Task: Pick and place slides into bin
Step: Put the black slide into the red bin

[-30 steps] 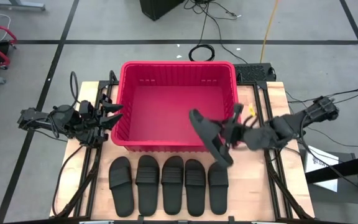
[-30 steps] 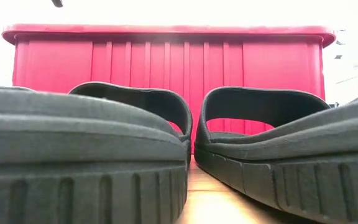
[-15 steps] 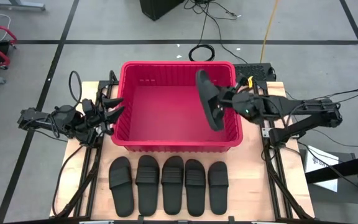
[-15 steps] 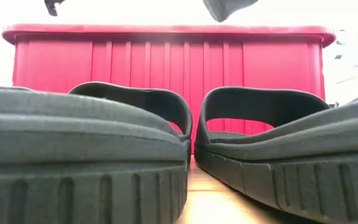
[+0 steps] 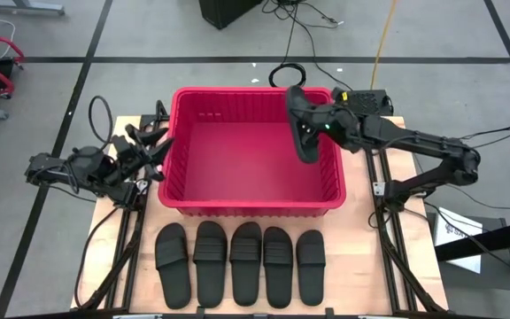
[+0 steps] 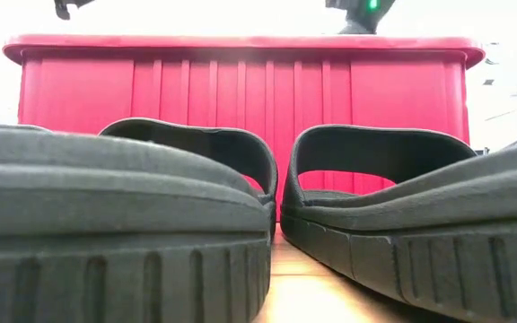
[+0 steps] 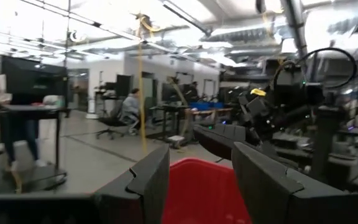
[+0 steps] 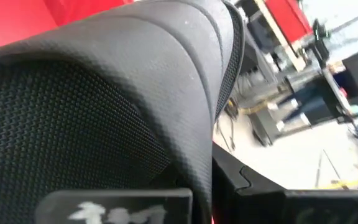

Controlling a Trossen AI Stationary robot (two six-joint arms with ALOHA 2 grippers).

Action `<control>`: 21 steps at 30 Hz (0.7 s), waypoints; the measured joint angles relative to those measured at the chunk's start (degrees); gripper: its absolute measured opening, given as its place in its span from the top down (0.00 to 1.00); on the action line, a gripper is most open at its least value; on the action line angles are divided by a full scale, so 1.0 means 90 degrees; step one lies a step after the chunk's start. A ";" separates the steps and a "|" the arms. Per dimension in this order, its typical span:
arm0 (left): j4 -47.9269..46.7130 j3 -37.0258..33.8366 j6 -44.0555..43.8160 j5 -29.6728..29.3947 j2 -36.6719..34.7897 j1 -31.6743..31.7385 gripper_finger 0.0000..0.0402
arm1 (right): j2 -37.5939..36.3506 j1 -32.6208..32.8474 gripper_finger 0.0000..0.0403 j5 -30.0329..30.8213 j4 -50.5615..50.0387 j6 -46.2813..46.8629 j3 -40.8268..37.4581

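Note:
My right gripper (image 5: 319, 127) is shut on a black slide (image 5: 299, 124) held above the far right part of the red bin (image 5: 237, 190). The slide fills the right wrist view (image 8: 104, 93). Several more black slides (image 5: 246, 264) lie soles down in a row on the table in front of the bin; two of them fill the low view (image 6: 375, 206). My left gripper (image 5: 153, 146) is open and empty beside the bin's left wall. Its wrist view (image 7: 197, 180) looks over the bin's rim (image 7: 197, 190) at the held slide (image 7: 219, 140). My right gripper holds the slide about its middle, by the ribbed strap (image 8: 185, 68), coming level from the table's right side, fingers across the slide. One finger (image 8: 117, 202) lies against the textured footbed; the slide hides the other. The slide is clear of the bin, on edge, lengthwise far to near.
The bin (image 6: 240, 99) takes up the middle of the table, its floor bare. Black frame rails (image 5: 388, 239) run along both table sides. Cables (image 5: 286, 75) and a black box (image 5: 361, 99) lie on the floor beyond the far edge. People sit in the room behind (image 7: 129, 109).
My right gripper has carried the slide from the bin's near right corner toward the far edge, over the bin's far right part. The slide has turned from slanting to lengthwise far to near. My left gripper has drifted a little toward the far edge.

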 joint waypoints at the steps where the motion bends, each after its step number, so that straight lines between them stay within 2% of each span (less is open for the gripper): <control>1: -0.0042 0.0034 0.0051 -0.0066 0.0000 0.0007 0.55 | 0.0076 -0.0097 0.98 -0.0028 -0.0001 -0.0048 0.0000; 8: -0.0161 0.0067 0.0197 -0.0573 -0.0002 0.0321 0.55 | 0.0774 -0.0656 0.98 -0.0496 -0.0283 -0.0067 0.0000; 15: -0.0543 0.0067 -0.0301 -0.0342 0.0000 0.0515 0.55 | 0.1612 -0.0812 0.98 -0.0497 -0.0858 0.0343 0.0000; 21: -0.0633 0.0067 -0.0334 -0.0267 0.0000 0.0512 0.55 | 0.2063 -0.0799 0.98 -0.0491 -0.1208 0.0729 0.0000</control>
